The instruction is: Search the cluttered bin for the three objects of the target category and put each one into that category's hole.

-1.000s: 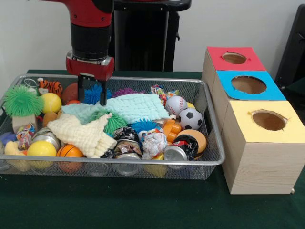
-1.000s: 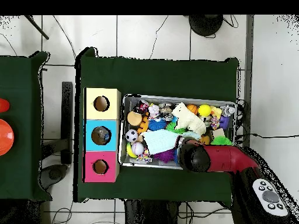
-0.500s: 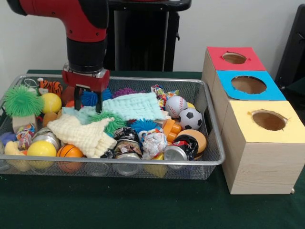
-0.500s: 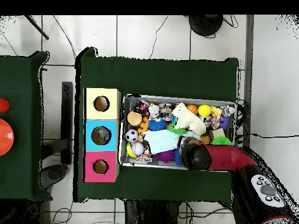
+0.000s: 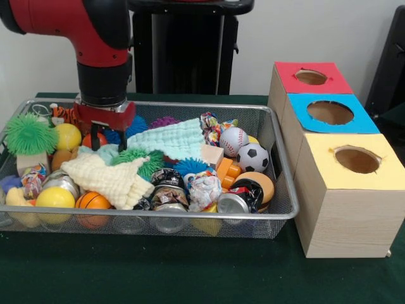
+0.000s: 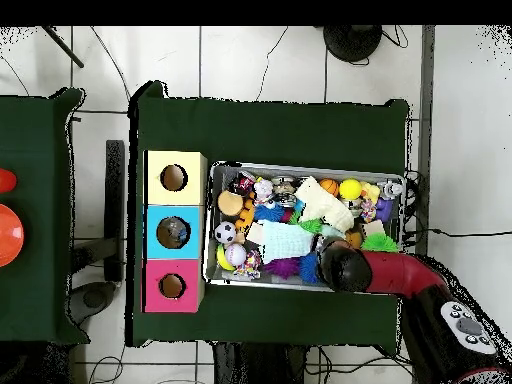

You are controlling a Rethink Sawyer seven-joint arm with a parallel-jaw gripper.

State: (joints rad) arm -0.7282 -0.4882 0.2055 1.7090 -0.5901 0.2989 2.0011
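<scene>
Green cloth covers the surface (image 5: 190, 272), where a wire-mesh bin (image 5: 278, 190) sits beside three wooden boxes (image 5: 342, 215) with round holes in red, blue and yellow tops. Knitted cloths, spiky rubber balls, crushed cans and smooth sport balls crowd the bin. The gripper (image 5: 104, 136) is sunk among them near the mint cloth (image 5: 174, 139); its jaws are open and grip nothing.

Red arm (image 5: 69, 25), black wrist collar, red tool (image 5: 106, 140) mount.
</scene>
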